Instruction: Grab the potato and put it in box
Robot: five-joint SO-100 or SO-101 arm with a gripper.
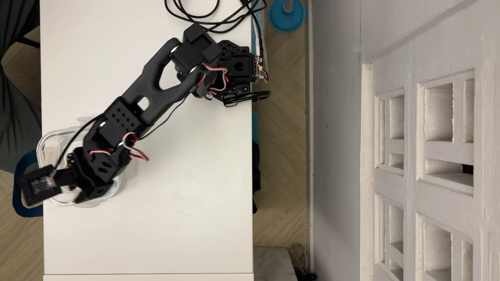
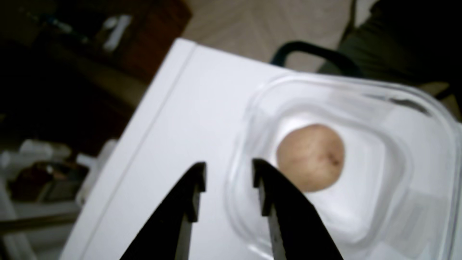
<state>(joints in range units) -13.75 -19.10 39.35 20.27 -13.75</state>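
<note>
From the overhead view, you see your arm (image 1: pixel 151 89) stretched from its base (image 1: pixel 235 73) at the right edge of the white table (image 1: pixel 176 189) down toward the table's left edge. The wrist and gripper (image 1: pixel 78 193) hang over the box (image 1: pixel 43 140), a clear glass container with rounded corners that sits right at that left edge, with a translucent lid showing beneath it. The arm covers most of the box's inside here, so you cannot see the potato in this view, and you cannot judge the jaws either: the fingers are blurred and mostly hidden under the wrist. Black cables (image 1: pixel 205 19) loop on the table near the base, and a blue round stand (image 1: pixel 286 16) sits on the floor beyond the table.

In the wrist view, your gripper (image 2: pixel 228 175) is spread, with a clear gap between the two black fingertips (image 2: pixel 198 180) and nothing between them. Through that gap you see bare table (image 2: pixel 175 112) and the clear edge of the box. The potato (image 2: pixel 310 157) lies on the floor of the box (image 2: pixel 375 90), toward the side nearest the fingers, showing a darker brown blemish on its tan skin. It sits just to the right of the right fingertip in this view and is apart from both fingers. The picture is soft, so finer detail on the potato's skin cannot be made out.
</note>
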